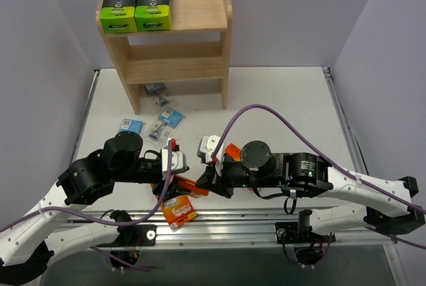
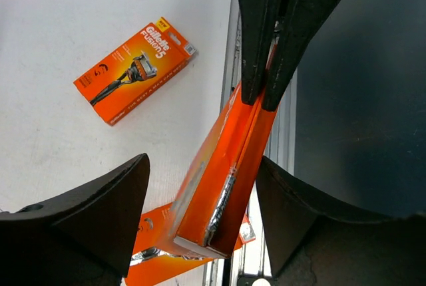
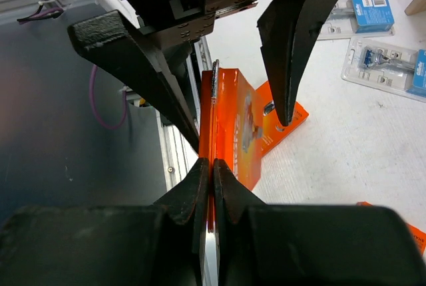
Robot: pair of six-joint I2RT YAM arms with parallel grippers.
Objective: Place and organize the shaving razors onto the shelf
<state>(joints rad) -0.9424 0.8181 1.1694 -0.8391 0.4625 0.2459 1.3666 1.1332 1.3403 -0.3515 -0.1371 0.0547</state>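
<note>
On the left, the left gripper [image 2: 203,163] was spread apart, its fingers [image 2: 100,219] standing either side of the held orange box [image 2: 223,179] without clamping it. That wrist camera showed a second orange box [image 2: 133,72] lying flat on the white table [image 2: 66,6] and a third orange box [image 2: 154,259] partly hidden beneath the held one. Overhead, the two wrists crowded over the held box and blocked sight of the grip. Yet only that view took in the shelf [image 1: 200,66], well back, with two black-and-green boxes [image 1: 120,6] side by side at the left of its top tier. Loose blister packs [image 1: 171,118] lay on the table before it, and a lone blister pack [image 1: 154,88] lay between its side panels. On the right, the right gripper [image 3: 212,166] was pinched tight on the held box's edge, the box standing on edge. Its camera showed the left fingers flanking the box.
</note>
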